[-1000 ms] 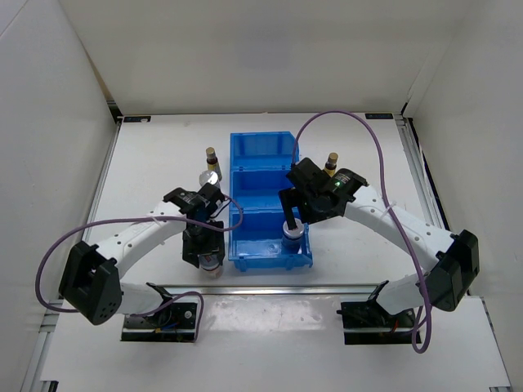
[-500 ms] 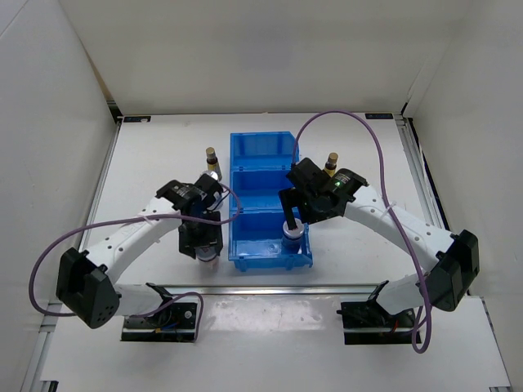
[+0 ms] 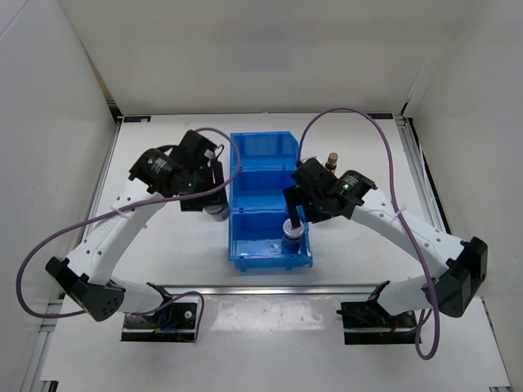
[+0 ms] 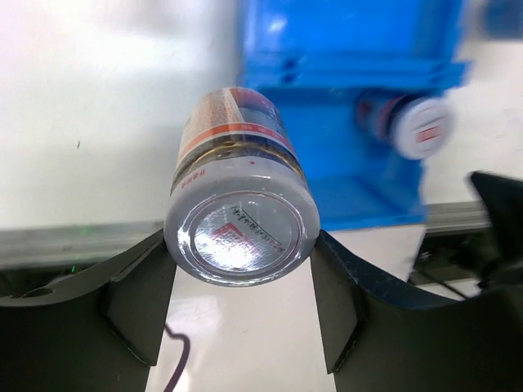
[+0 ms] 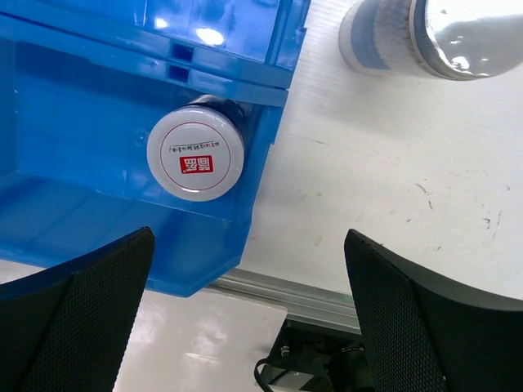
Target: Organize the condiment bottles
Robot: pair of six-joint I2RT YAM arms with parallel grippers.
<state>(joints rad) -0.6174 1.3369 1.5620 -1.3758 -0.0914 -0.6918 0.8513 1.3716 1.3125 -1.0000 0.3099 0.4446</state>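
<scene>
My left gripper (image 3: 208, 204) (image 4: 241, 253) is shut on a squat silver-lidded jar (image 4: 241, 224) and holds it in the air just left of the blue bin (image 3: 261, 140), level with its middle compartment. A second squat jar (image 5: 196, 153) (image 3: 292, 233) stands in the bin's near compartment, at its right wall; it also shows in the left wrist view (image 4: 421, 126). My right gripper (image 5: 253, 314) (image 3: 292, 219) is open and empty above that jar. A white-blue silver-lidded cylinder (image 5: 409, 33) stands on the table right of the bin. One dark-brown gold-capped bottle (image 3: 332, 159) stands by the bin's right side.
The bin (image 5: 98, 98) has three compartments in a row from near to far; the two far ones show no bottles. A metal rail (image 3: 270, 288) runs along the table's near edge. White walls close in the table on three sides. The left arm hides the table left of the bin.
The left arm has lifted the jar from near the table's front edge and carried it back and up beside the bin. The right gripper has stayed over the jar in the bin.
</scene>
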